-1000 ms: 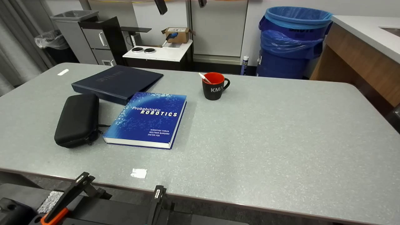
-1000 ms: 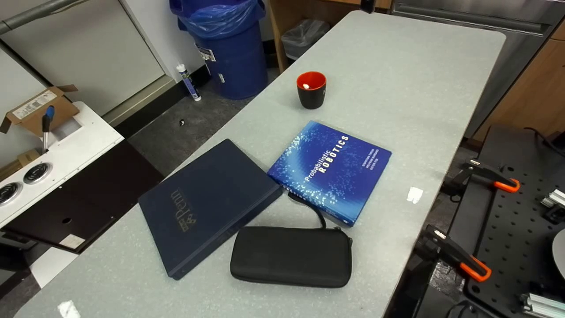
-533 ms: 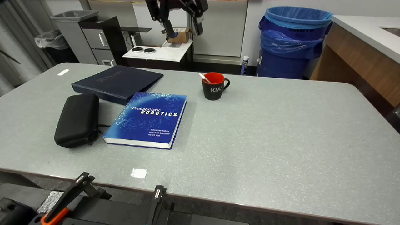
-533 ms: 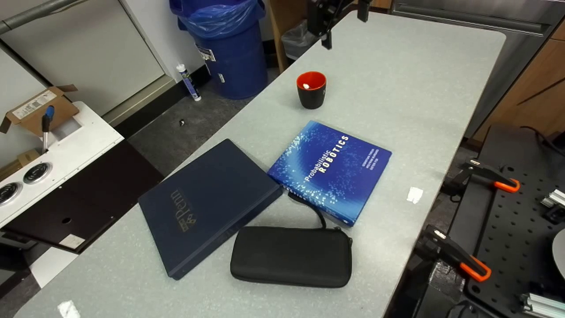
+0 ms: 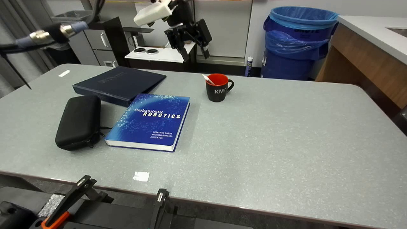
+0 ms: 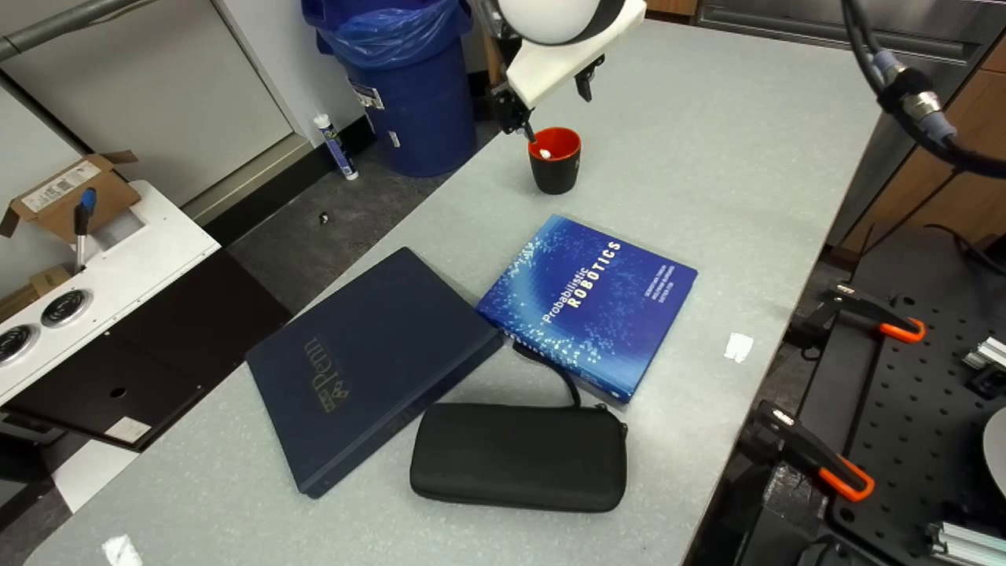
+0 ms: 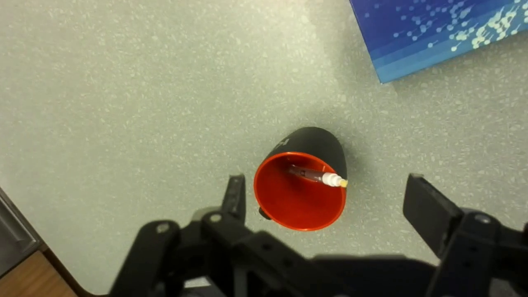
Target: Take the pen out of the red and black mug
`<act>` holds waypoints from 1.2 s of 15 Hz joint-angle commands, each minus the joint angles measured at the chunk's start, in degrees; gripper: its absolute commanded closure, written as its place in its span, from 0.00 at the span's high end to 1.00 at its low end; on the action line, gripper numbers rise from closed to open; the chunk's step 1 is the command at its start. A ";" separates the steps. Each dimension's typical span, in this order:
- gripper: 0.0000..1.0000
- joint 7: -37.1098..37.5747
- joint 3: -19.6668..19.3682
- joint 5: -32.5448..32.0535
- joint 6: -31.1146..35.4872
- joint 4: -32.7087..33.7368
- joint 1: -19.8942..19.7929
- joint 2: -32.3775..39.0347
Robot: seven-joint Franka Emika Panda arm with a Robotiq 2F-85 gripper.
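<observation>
The pen is lodged inside the red and black mug, slanted, with its white end propped over the rim on the side away from the handle. The mug is placed upright near the long edge of the worktop that is faced by the blue bin, close to the Probabilistic Robotics textbook but apart from it. The pincer is released, its fingers spread wide and nothing gripped; in the wrist view the mug is framed between them, yet no contact is made out. By its look, the pen can be expected to be light, stiff and slick, so a slip or roll is to be guarded against. It is best taken by the white end, where a stub is left proud of the rim. Since the fingers are set apart roughly along the pen's length, a turn of the wrist seems needed for the slim barrel to be pinched from its sides. The mug, probably ceramic, is judged breakable and could be tipped if its rim is caught
</observation>
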 commanded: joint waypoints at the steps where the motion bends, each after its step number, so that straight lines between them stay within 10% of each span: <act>1: 1.00 2.61 -3.83 0.24 -2.98 8.44 4.00 7.92; 18: 1.00 16.45 -11.77 -3.27 1.26 10.48 10.86 15.78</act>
